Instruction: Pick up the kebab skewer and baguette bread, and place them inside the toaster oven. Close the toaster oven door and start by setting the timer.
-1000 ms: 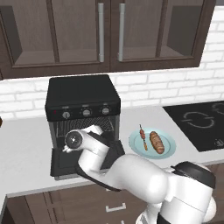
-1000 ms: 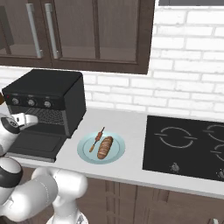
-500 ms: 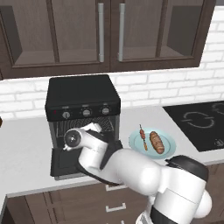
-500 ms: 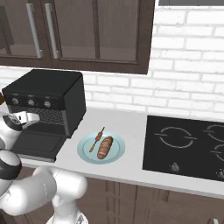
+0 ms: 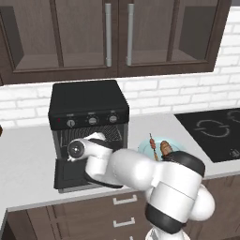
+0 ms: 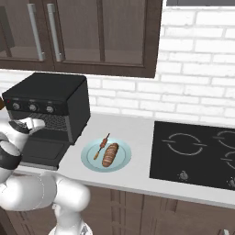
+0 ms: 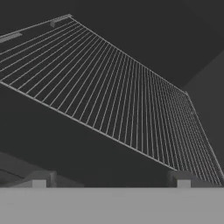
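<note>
The black toaster oven [image 5: 89, 104] [image 6: 50, 102] stands on the counter with its door [image 5: 68, 174] [image 6: 42, 153] dropped flat. My hand [image 5: 78, 149] is at the oven's mouth, pointing inside. My gripper [image 7: 110, 181] is open and empty, its fingertips [image 7: 39, 179] wide apart below the wire rack [image 7: 109, 100]. The kebab skewer [image 6: 101, 146] [image 5: 152, 142] and the baguette bread [image 6: 110, 154] [image 5: 166, 149] lie side by side on a pale blue plate [image 6: 92, 160] right of the oven.
A black cooktop [image 6: 197, 153] [image 5: 213, 133] is set into the counter at the right. Dark wall cabinets [image 5: 117, 35] hang above the oven, in front of a white brick wall [image 6: 193, 92]. My white arm [image 5: 140, 171] partly covers the plate in the left base view.
My hand has stayed at the oven's mouth. The arm behind it has shifted a little. Skewer, bread and oven door lie as before.
</note>
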